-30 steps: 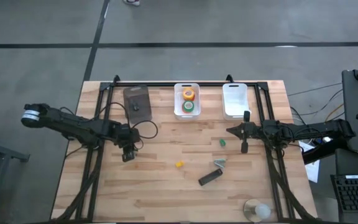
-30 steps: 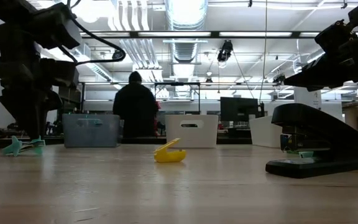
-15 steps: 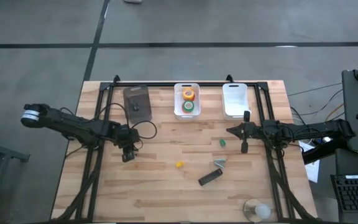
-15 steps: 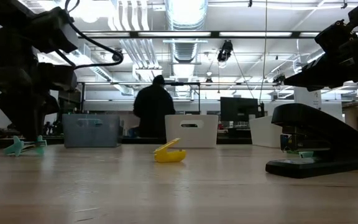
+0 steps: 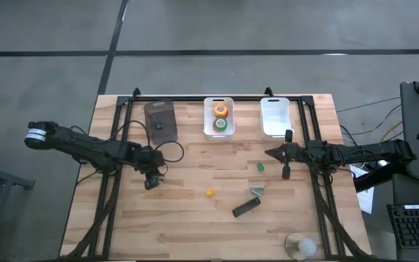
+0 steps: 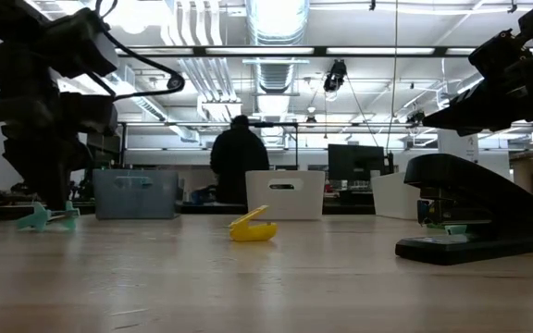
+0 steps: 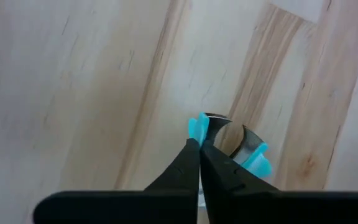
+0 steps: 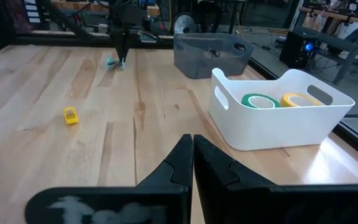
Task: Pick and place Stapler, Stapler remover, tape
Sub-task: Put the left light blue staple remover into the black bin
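The black stapler [image 5: 244, 207] lies flat on the table near the middle; the low view shows it close up [image 6: 470, 217]. A green [image 5: 220, 125] and an orange-yellow tape roll [image 5: 220, 110] sit in the middle white bin [image 5: 206, 116]. My left gripper [image 5: 150, 179] is left of centre, shut on a blue stapler remover [image 7: 257, 158]. A yellow remover [image 5: 209, 192], a green one [image 5: 260, 167] and a silvery one [image 5: 257, 191] lie loose. My right gripper [image 5: 269, 153] hovers shut below the right white bin [image 5: 275, 116]. My left gripper holds the blue stapler remover by one blue wing [image 7: 197, 127], which shows right at the tips of the shut fingers. The fingers come from above, pointing down. The remover's other wing and metal claws [image 7: 238, 140] stick out to one side, and it sits at table level [image 6: 49, 219].
A grey bin [image 5: 160, 121] stands at the far edge, left of the white bins. A clear round object [image 5: 300, 246] sits at the near right edge. The arms' black frame rails run down both sides. A person [image 6: 239, 166] stands in the room beyond.
My left gripper has shifted a little toward the table's right, and the blue stapler remover has slid the same way along the table with it. The person behind the table has walked to the right.
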### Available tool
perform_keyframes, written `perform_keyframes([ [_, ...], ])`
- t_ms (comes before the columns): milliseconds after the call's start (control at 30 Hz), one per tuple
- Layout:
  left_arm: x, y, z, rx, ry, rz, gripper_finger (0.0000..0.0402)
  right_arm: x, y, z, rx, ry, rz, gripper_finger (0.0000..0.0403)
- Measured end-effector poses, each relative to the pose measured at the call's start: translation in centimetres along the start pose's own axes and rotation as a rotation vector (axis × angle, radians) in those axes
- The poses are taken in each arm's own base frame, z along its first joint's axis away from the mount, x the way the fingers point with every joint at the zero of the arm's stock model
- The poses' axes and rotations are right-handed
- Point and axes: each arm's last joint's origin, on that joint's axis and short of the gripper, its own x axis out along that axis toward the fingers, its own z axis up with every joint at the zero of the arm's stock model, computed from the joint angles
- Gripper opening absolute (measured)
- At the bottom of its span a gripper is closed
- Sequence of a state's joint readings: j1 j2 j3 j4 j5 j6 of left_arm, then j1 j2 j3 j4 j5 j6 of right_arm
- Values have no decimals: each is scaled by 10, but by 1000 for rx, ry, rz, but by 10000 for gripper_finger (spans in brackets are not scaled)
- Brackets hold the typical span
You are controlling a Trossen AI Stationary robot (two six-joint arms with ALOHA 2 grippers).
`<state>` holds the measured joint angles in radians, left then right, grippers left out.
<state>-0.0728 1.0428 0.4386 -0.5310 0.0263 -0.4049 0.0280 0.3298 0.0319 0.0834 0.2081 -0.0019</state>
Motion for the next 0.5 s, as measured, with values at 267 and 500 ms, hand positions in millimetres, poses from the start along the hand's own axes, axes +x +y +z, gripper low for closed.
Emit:
perform_keyframes([
  [267, -7, -2, 11, 30, -73, 56, 4, 0, 0, 0, 2, 0, 0, 8],
  [500, -20, -8, 28, 88, -159, 111, 2, 0, 0, 0, 6, 0, 0, 8],
])
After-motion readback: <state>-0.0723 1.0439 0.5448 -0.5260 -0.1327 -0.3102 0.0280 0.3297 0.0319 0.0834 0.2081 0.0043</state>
